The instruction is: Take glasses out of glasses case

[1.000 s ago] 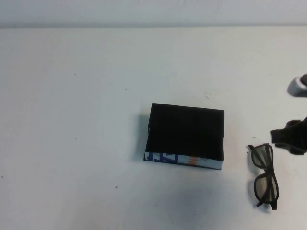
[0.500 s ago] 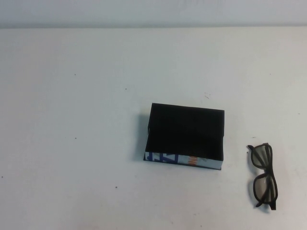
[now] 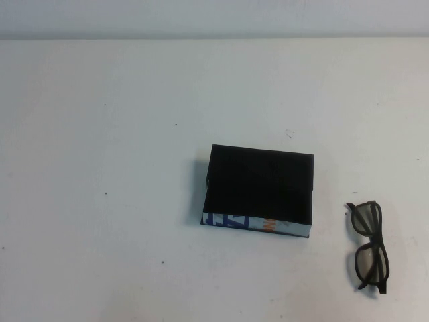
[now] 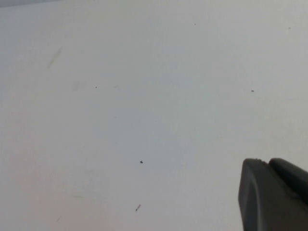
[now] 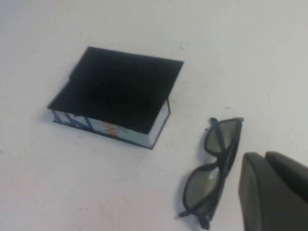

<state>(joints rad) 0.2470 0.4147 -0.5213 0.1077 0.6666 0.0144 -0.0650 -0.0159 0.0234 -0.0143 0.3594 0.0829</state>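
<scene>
Glasses [image 3: 368,247] lie folded on the desk [image 3: 120,168], out of the glasses case [image 3: 259,191] and to its right, apart from it, lenses lined up front to back. We see the case sitting open near the middle of the desk, its black inside showing nothing in it, its white printed side toward the robot. Our left pincer [image 4: 274,195] shows only as a dark edge in the left wrist view, over bare desk; we cannot tell how its fingers stand. Our right pincer [image 5: 274,190] appears likewise as a dark edge in the right wrist view, near the glasses and holding nothing we can see; its fingers' state we cannot tell either.
</scene>
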